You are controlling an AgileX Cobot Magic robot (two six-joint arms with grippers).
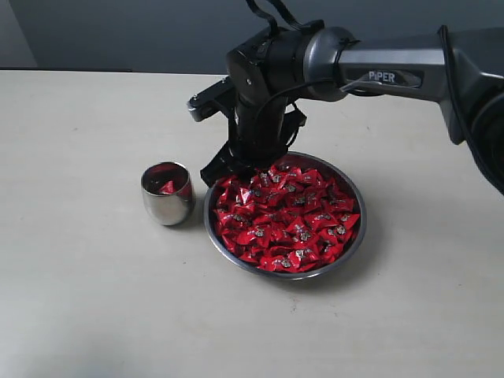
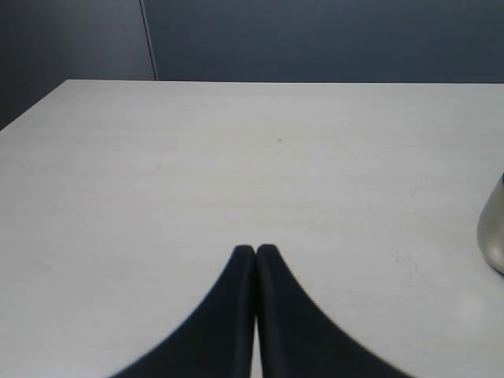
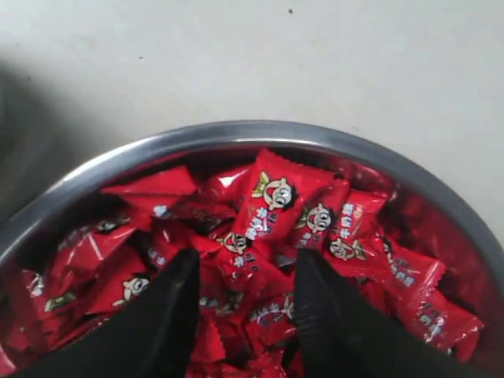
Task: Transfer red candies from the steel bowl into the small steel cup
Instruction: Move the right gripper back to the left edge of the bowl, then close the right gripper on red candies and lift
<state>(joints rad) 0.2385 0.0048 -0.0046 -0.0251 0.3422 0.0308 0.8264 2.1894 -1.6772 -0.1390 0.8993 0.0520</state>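
The steel bowl stands right of centre, heaped with red candies. To its left is the small steel cup with a few red candies inside. My right gripper points down over the bowl's far-left edge. In the right wrist view the right gripper is open, its black fingers still above the red candies just inside the bowl's rim; wrappers lie below them, none pinched. My left gripper is shut on nothing above bare table and does not show in the exterior view.
The beige table spreads around both vessels, ending at a dark wall behind. A sliver of a rounded steel body shows at the edge of the left wrist view. The right arm reaches in from the right.
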